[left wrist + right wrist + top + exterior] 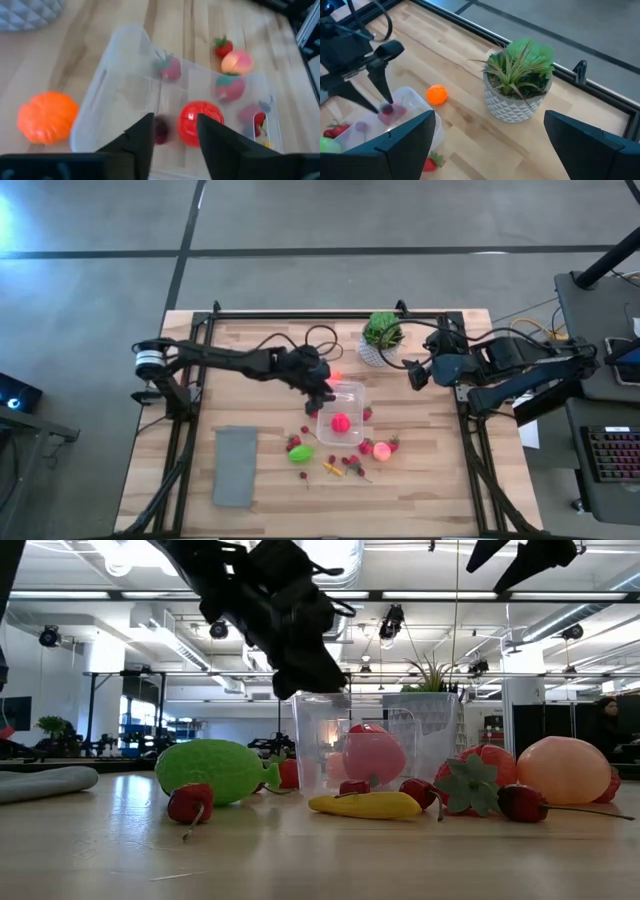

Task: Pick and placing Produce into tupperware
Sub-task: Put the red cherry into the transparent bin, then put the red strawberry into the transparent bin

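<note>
The left gripper [172, 137], jaws narrowly parted over the small clear plastic tub [342, 412], seems to be dropping a dark red berry [161, 131], which could bounce out.

Two dark, near-black jointed arms: left arm [225, 360] slim, with a white-and-silver collar near its base and looping black cables along it; right arm [520, 375] bulkier, with cables at its base; each ending in two tapered, matte black fingers [137, 142].
</note>
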Robot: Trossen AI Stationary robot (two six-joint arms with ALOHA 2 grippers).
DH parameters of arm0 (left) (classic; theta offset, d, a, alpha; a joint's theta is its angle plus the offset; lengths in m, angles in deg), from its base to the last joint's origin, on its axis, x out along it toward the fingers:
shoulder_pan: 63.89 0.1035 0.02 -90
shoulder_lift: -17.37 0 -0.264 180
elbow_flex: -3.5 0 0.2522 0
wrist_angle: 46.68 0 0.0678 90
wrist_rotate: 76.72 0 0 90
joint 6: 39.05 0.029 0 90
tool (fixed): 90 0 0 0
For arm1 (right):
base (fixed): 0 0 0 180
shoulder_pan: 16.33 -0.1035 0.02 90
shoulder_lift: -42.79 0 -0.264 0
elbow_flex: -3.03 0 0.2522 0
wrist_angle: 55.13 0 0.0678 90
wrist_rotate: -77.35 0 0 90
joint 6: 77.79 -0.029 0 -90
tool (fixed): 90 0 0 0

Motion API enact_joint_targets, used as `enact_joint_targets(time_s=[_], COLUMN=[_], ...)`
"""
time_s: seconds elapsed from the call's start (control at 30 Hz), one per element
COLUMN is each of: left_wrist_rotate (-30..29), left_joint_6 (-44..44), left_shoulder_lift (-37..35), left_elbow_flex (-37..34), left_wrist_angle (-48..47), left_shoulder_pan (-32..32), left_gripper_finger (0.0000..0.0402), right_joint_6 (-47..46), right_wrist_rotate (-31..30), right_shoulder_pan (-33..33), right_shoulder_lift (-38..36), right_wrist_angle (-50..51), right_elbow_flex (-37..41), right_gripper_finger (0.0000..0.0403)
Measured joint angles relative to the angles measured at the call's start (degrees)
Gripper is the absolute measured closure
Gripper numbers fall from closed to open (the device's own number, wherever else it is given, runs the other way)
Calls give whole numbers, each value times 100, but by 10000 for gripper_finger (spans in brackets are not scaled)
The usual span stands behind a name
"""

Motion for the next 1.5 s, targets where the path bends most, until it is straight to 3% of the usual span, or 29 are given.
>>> enact_joint_targets(time_s=[0.3, 0.43, 0.57, 0.8, 1.0, 1.1, 1.33, 1.5], left_wrist_rotate=[6, -62, -83, -197, -498, -579, -575, -575], left_joint_6=[3, 6, 8, 12, -147, -153, -164, -164], left_shoulder_lift=[-507, -1074, -1626, -2387, -2822, -2931, -2977, -2962], left_elbow_flex=[-42, -48, -109, -664, -1344, -1581, -1766, -1764], left_wrist_angle=[-264, -598, -802, -921, -861, -805, -603, -561], left_shoulder_pan=[-3, 24, 23, 23, 23, 23, 23, 23], left_gripper_finger=[169, 160, 159, 159, 159, 159, 159, 159], right_joint_6=[-205, -468, -97, -303, -329, -839, -949, -1495], right_wrist_rotate=[741, 1334, 1931, 2466, 2509, 2504, 1494, 1852], right_shoulder_pan=[0, 0, -152, -1202, -2304, -2596, -2994, -2897], right_shoulder_lift=[73, 278, 608, 1262, 2071, 2560, 3342, 3471], right_wrist_angle=[-34, -312, -635, -642, -629, -641, -682, -706], right_elbow_flex=[210, 408, 595, 717, 942, 921, 754, 885], right_gripper_finger=[38, 38, 38, 38, 38, 38, 38, 42])
